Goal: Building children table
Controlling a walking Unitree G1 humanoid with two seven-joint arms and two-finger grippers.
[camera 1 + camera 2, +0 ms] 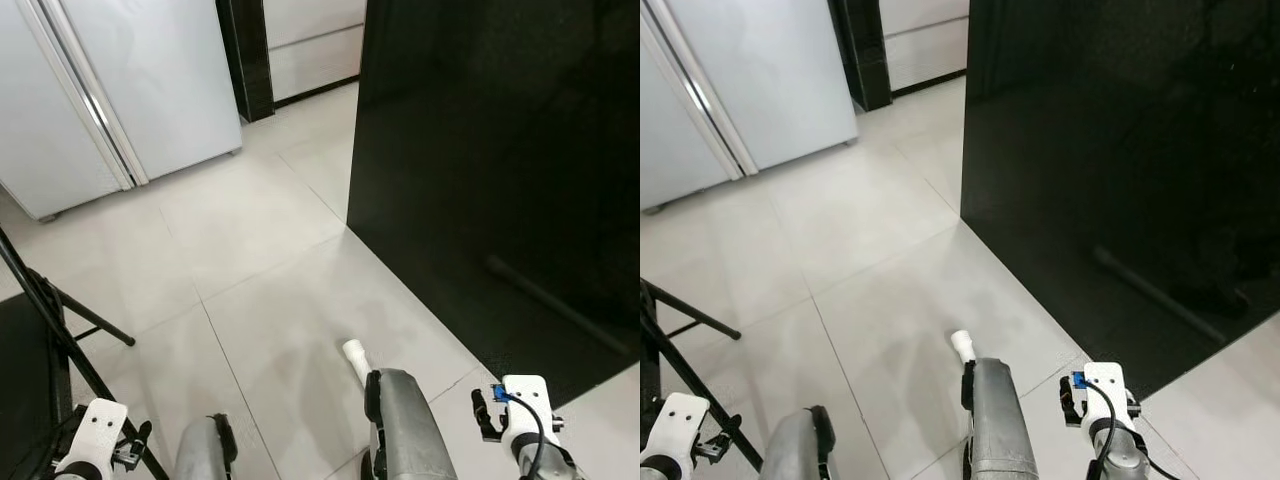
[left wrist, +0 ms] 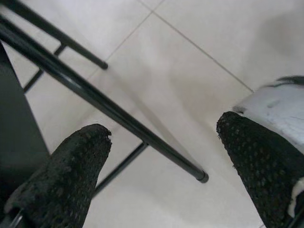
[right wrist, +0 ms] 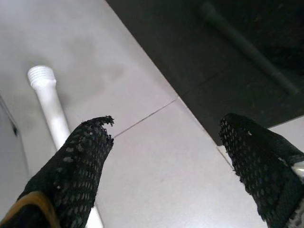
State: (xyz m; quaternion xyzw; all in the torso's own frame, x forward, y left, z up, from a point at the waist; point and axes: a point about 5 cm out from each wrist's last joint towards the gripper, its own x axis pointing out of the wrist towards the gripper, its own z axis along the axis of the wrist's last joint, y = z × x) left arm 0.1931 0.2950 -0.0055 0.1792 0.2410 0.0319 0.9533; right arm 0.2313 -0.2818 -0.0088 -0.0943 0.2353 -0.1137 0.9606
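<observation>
Your white table leg (image 3: 47, 102), threaded at its end, lies on the pale tiled floor (image 1: 260, 250) just beside the right pincer (image 3: 166, 156), whose fingers are spread with nothing between them. The left pincer (image 2: 161, 161) is released too, hovering over a black folding chair leg (image 2: 104, 102). A glossy black cabinet (image 1: 500, 150) stands to your right, a white refrigerator (image 1: 110, 90) ahead left.
</observation>
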